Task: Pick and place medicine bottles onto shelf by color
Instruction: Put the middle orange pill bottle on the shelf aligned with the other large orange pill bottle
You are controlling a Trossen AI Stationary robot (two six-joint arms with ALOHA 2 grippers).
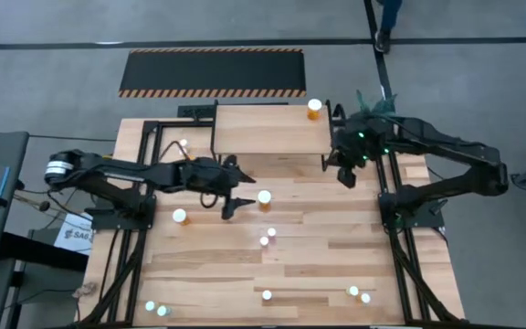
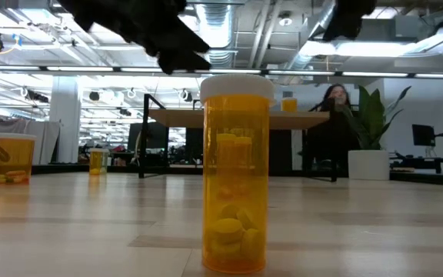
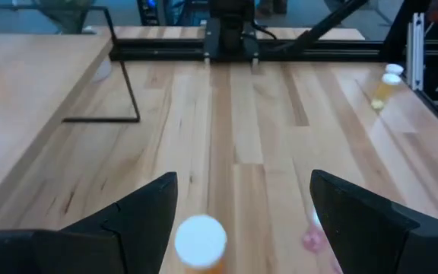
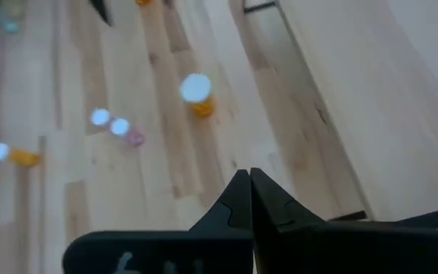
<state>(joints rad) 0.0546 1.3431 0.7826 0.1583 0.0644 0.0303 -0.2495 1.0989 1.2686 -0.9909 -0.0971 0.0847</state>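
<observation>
The shelf [image 1: 272, 130] stands at the table's far middle on thin black legs, with one orange bottle [image 1: 314, 109] upright on its far right corner. My left gripper [image 1: 240, 194] hovers open at mid-table, pointing toward the table's right. An orange bottle with a white cap [image 1: 264, 196] stands just ahead of it. In the left wrist view that bottle [image 3: 201, 242] shows low between the open fingers, untouched. My right gripper [image 1: 347, 175] is shut and holds nothing, raised off the shelf's right end. Several more small bottles [image 1: 268, 238] stand scattered on the table.
Bottles stand at the left [image 1: 179, 217], the near left corner [image 1: 155, 309], the near middle [image 1: 267, 295] and the near right [image 1: 359, 293]. A pink bottle [image 3: 310, 240] stands close to the left gripper. A potted plant [image 2: 371, 150] and a person [image 2: 337, 100] show beyond the table.
</observation>
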